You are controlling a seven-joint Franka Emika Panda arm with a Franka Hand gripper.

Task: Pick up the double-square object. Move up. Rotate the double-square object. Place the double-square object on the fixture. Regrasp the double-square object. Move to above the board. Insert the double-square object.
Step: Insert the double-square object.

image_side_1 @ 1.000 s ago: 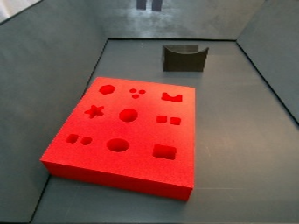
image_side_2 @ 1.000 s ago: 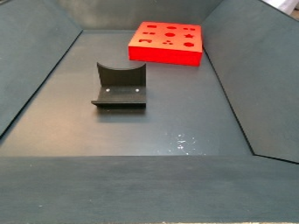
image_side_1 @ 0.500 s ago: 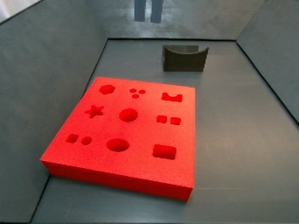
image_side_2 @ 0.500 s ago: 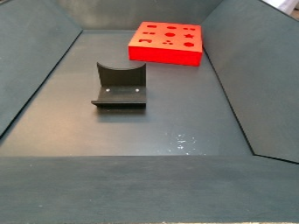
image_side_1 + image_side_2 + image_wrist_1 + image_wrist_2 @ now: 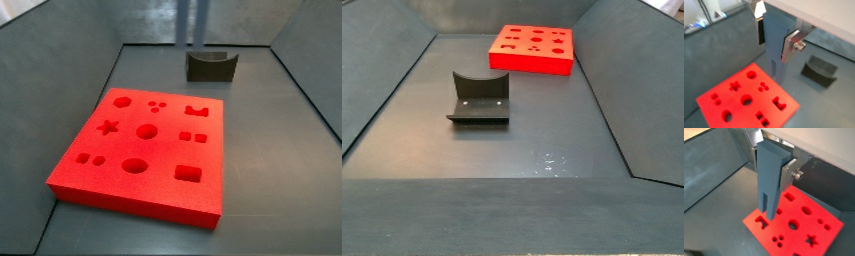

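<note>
The gripper [image 5: 774, 165] is clamped on the double-square object [image 5: 769, 183], which hangs upright, prongs down, clear above the board [image 5: 807, 228] in both wrist views. The fixture [image 5: 480, 97] stands well apart from the board, with bare floor [image 5: 543, 140] between.

floor [image 5: 543, 140]: dark grey | on it: board [image 5: 533, 50], fixture [image 5: 480, 97] | gripper [image 5: 777, 165] above board
</note>
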